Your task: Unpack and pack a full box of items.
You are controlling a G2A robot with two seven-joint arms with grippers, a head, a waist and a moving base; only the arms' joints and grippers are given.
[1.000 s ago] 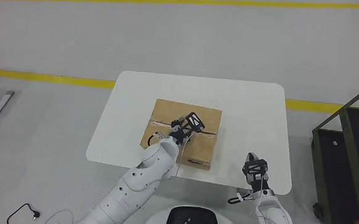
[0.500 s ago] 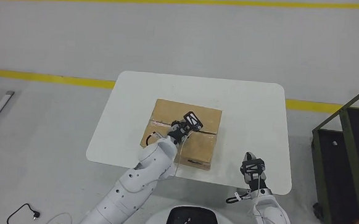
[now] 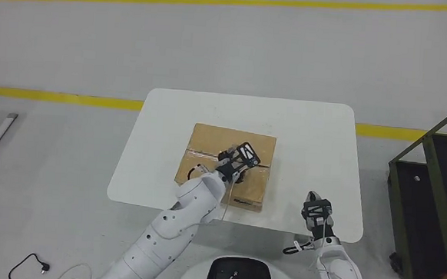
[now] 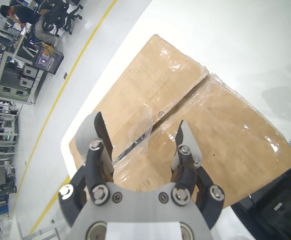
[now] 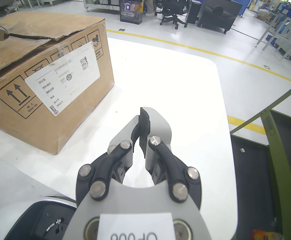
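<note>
Unpacking seems barely begun: the cardboard box sits closed on the table, clear tape across its centre seam. Left end effector hovers released above that seam; right end effector hangs clenched, empty, beside the box. Next, the tape probably needs catching and peeling.

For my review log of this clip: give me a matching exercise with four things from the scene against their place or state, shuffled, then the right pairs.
Things:
1. left gripper
2. right gripper
3. cardboard box
4. green-framed cart

Place or state:
A. shut, above bare table
B. on the floor beside the table
C. open, over the box top
D. on the table, flaps down

Pairs: 1-C, 2-A, 3-D, 4-B
</note>
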